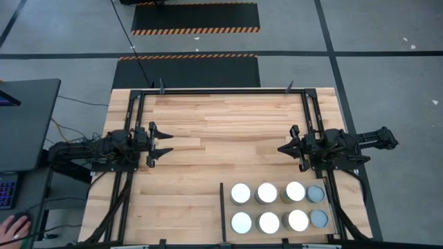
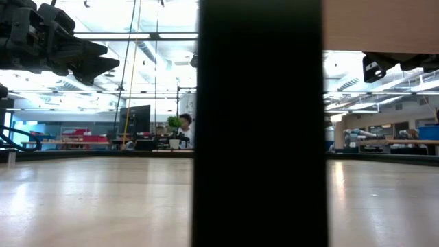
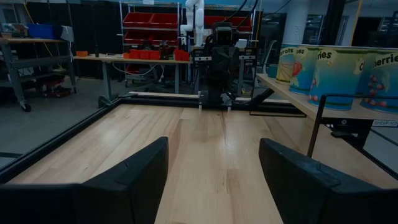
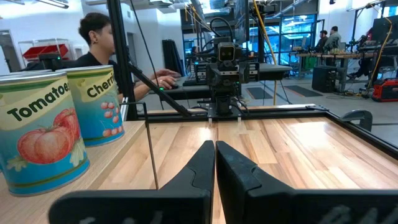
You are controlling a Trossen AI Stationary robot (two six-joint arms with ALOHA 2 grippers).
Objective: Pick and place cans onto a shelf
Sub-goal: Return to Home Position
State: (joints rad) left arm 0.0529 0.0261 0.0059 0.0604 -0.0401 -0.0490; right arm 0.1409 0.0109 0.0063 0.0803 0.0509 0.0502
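The shelf (image 1: 229,207), a rectangular light-wood board edged by thin black metal bars, sits at the bottom right of the high view. It holds eight small upright cylindrical cans (image 1: 267,193) in two close rows of four. Six have bright silver-white round tops, and the two at the right end are dull blue-grey. Their sides are pale blue with printed pictures. A tomato can (image 4: 40,130) stands just beside a cherry can (image 4: 96,102).

The left gripper (image 1: 171,143) hangs over the left side of the pale wooden table (image 1: 221,124), fingers spread wide, grasping nothing. The right gripper (image 1: 280,149) hangs over the right side, near the shelf but apart from the cans, its fingers pressed together and empty.
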